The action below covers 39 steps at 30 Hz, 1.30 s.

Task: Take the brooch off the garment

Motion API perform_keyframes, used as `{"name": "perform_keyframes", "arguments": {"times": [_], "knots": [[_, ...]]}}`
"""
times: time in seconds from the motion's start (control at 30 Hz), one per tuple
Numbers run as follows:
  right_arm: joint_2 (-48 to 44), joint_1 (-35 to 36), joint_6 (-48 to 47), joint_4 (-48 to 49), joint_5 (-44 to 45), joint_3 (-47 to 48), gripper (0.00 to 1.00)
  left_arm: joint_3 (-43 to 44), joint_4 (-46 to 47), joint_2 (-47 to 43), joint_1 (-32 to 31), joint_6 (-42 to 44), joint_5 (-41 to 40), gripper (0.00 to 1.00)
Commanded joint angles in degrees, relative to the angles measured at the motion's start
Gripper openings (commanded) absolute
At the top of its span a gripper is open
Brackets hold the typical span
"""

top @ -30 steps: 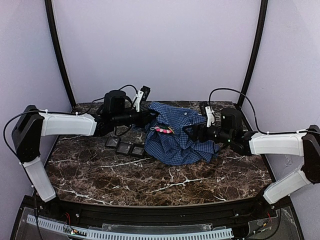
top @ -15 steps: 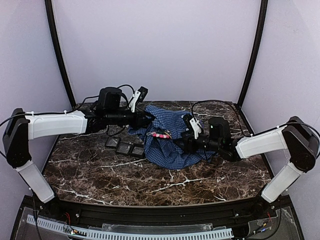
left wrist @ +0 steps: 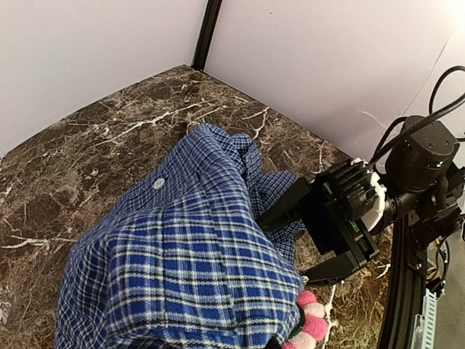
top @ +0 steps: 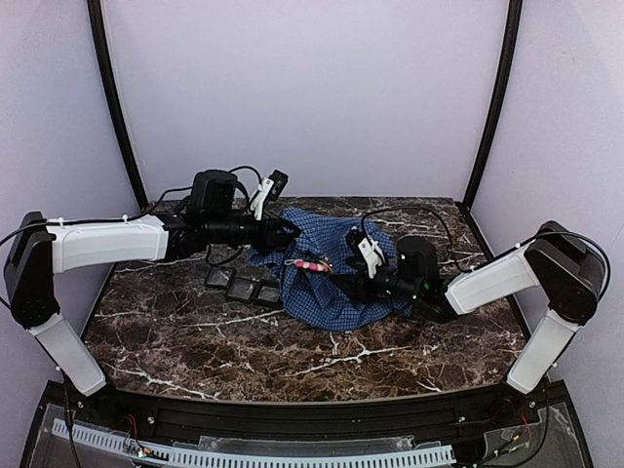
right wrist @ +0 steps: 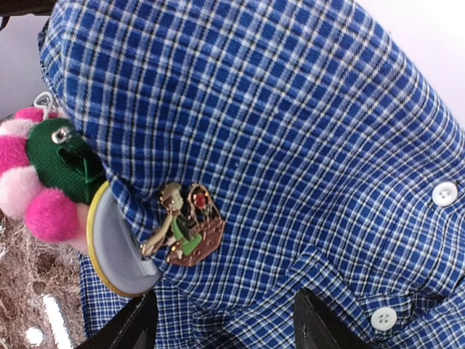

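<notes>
Brooch (right wrist: 185, 227) on shirt (right wrist: 305, 131), long axis diag low-L to up-R in R wrist view; R gripper (right wrist: 225, 327) fingers spread just below it; L gripper (top: 290, 232) pinches shirt.

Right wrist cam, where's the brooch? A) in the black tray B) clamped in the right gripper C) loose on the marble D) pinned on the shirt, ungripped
D: the brooch sits on the shirt cloth, just above the right gripper, whose fingers stand apart and clear of it.
</notes>
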Motion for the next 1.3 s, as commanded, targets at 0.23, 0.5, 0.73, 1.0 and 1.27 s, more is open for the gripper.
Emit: {"name": "perform_keyframes", "arguments": {"times": [0.23, 0.5, 0.73, 1.0, 1.27], "knots": [[4.60, 2.22, -4.41, 9.87, 5.57, 0.46, 0.58, -0.64, 1.03, -2.47, -0.03, -0.02, -1.31, 0.01], [7.90, 3.76, -5.89, 13.35, 9.11, 2.17, 0.50, -0.60, -0.04, -3.32, -0.03, 0.29, -2.36, 0.01], [7.77, 3.91, -5.75, 15.34, 10.50, 2.49, 0.13, -2.25, -0.23, -3.82, 0.13, 0.36, -4.22, 0.01], [0.47, 3.35, -5.90, 2.19, 7.27, 4.45, 0.00, -11.27, 3.27, -7.76, 3.78, -0.42, -10.12, 0.05], [-3.15, 3.35, -2.81, -24.95, 1.92, 15.56, 0.00, -16.05, 3.35, -10.49, 3.99, 8.15, -25.65, 0.72]]}}
